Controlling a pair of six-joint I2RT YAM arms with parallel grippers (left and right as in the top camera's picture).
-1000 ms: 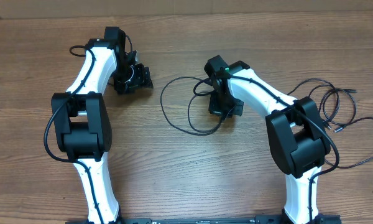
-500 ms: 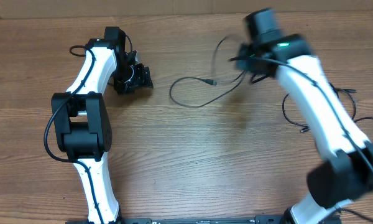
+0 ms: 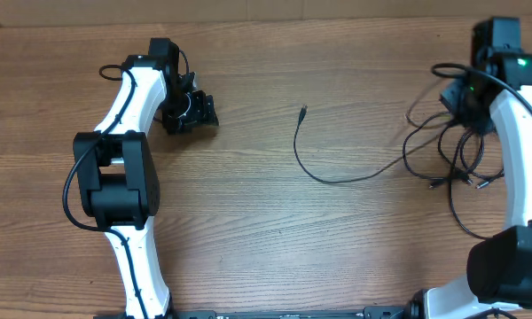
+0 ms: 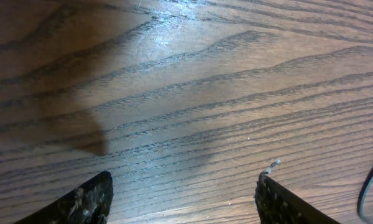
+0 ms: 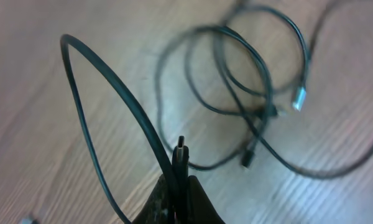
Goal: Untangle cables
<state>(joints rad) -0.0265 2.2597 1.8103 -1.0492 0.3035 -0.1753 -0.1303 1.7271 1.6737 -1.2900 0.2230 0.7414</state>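
One black cable [image 3: 337,179] lies drawn out across the table, its free plug [image 3: 302,112] near the centre and its other end rising to my right gripper [image 3: 465,96] at the far right. In the right wrist view that gripper [image 5: 181,182] is shut on the cable, a plug tip [image 5: 181,149] sticking up between the fingers. Below it the other cables [image 5: 239,74] lie in loose overlapping loops with a metallic plug [image 5: 298,98]; from overhead the loops [image 3: 452,155] sit under the right arm. My left gripper [image 4: 183,186] is open over bare wood at the left [image 3: 191,111], holding nothing.
The wooden table's back edge [image 3: 266,19] runs along the top. The left arm's dark elbow [image 3: 115,177] stands at the left, and the right arm's base [image 3: 505,275] at the lower right. A thin black cord [image 4: 370,193] shows at the left wrist view's right edge.
My right arm has swung from the table's middle to the far right, dragging one cable out into a long line. The left arm has not moved.
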